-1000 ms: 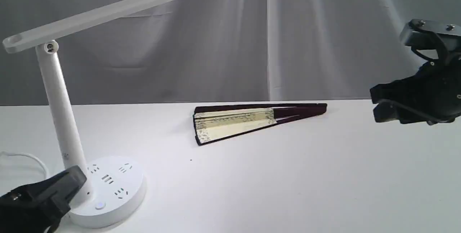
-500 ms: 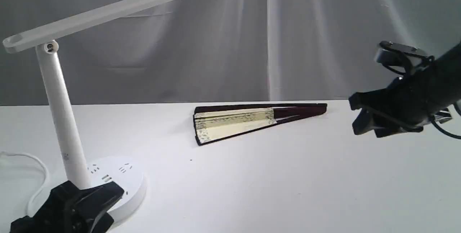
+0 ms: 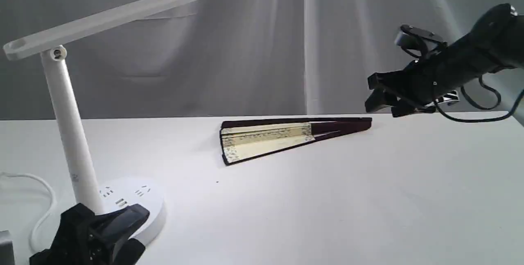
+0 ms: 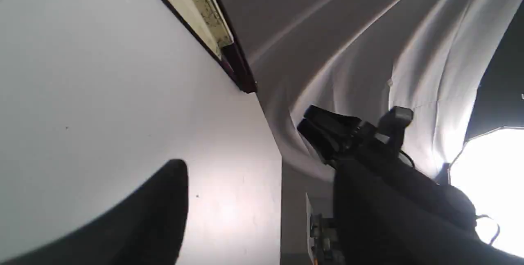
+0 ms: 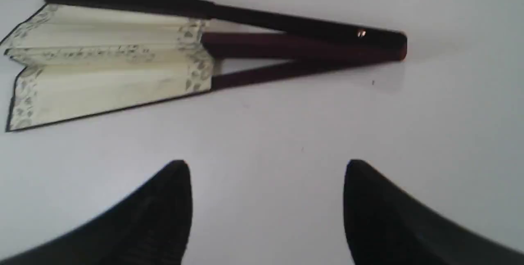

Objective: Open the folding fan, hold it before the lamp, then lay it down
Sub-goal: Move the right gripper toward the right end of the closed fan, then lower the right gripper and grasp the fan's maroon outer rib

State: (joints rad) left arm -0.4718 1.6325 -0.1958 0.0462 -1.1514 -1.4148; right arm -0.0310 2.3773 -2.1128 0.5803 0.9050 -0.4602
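Note:
The folding fan [image 3: 282, 136] lies on the white table, spread only a little, its cream leaf to the left and its maroon ribs converging to the right. The right wrist view shows the fan [image 5: 123, 72] and its pivot just beyond my right gripper [image 5: 266, 166], which is open and empty. In the exterior view this right gripper [image 3: 378, 95] hovers just right of and above the pivot end. The white lamp [image 3: 67, 125] stands at the left, with its bar head raised. My left gripper [image 3: 123, 232] stands open and empty in front of the lamp's base. The left wrist view catches the fan [image 4: 196, 15] at a distance.
A white cord [image 3: 41, 199] loops left of the lamp base [image 3: 143, 199]. A grey curtain [image 3: 262, 52] hangs behind the table's far edge. A small grey object [image 3: 6, 248] sits at the bottom left corner.
My right gripper has travelled left and upward, from the right edge to just beside the fan's pivot end. The left gripper has shifted right, in front of the lamp base. The fan has not moved.

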